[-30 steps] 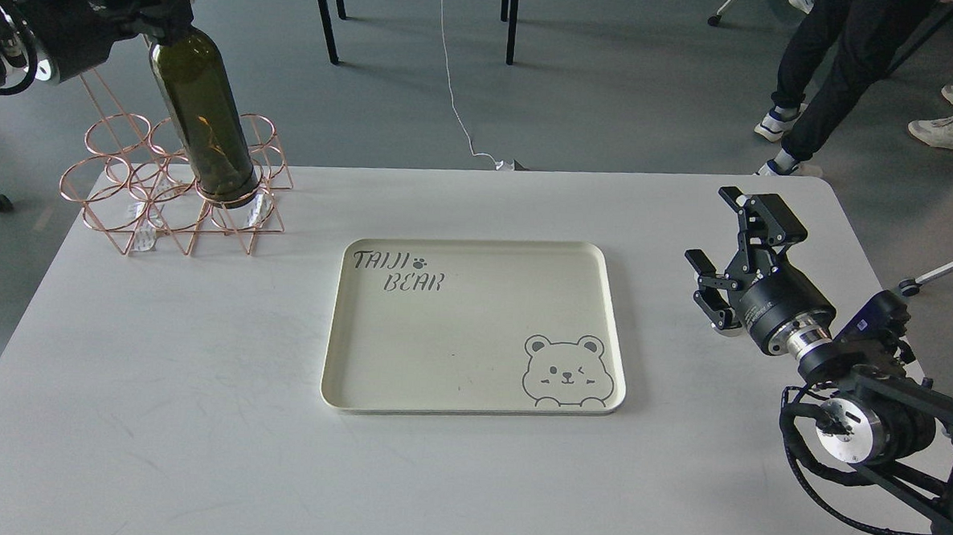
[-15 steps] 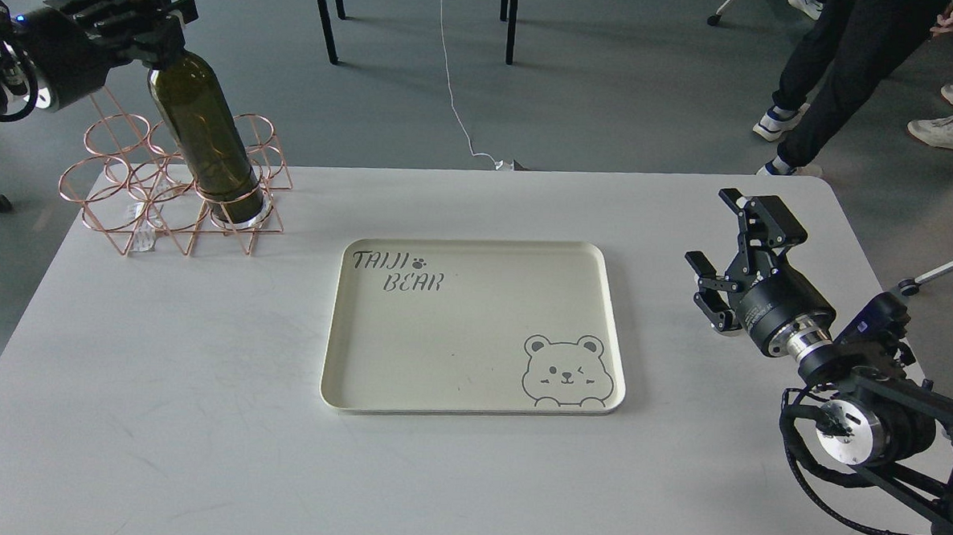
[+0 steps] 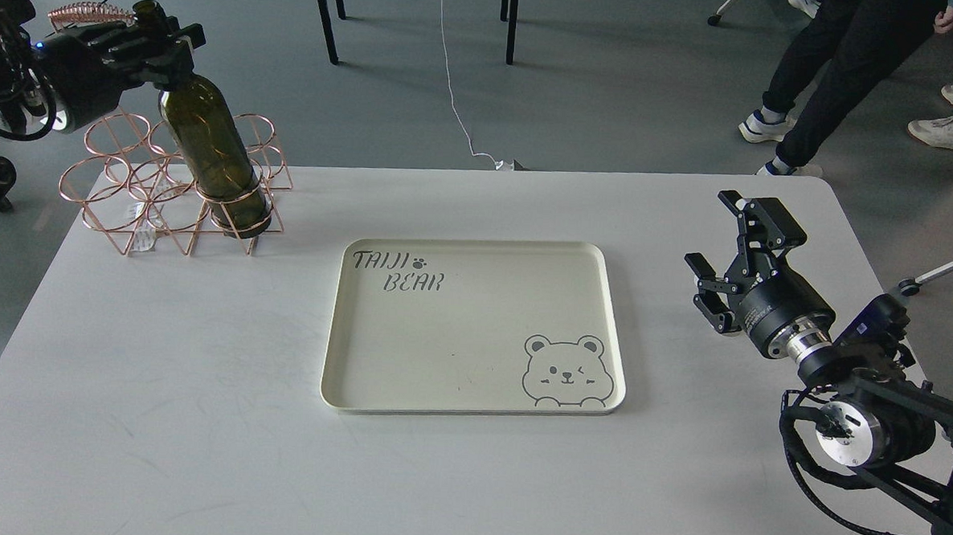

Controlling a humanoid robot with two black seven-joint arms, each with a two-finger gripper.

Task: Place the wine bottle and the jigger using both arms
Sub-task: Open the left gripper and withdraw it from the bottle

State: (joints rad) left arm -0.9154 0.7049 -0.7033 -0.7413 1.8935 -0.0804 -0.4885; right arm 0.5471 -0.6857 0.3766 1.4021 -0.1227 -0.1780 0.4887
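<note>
The left gripper (image 3: 158, 40) pinches the neck of the wine bottle (image 3: 212, 155), its base inside the copper wire rack (image 3: 118, 195); the right gripper (image 3: 731, 246) hangs spread

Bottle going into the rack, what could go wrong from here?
1. The wine bottle is tilted, held only at the neck by the left gripper; it may topple if released.
2. Its base sits in a ring of the light wire rack, which might shift.
3. The jigger isn't visible; the right gripper is open, empty.
</note>
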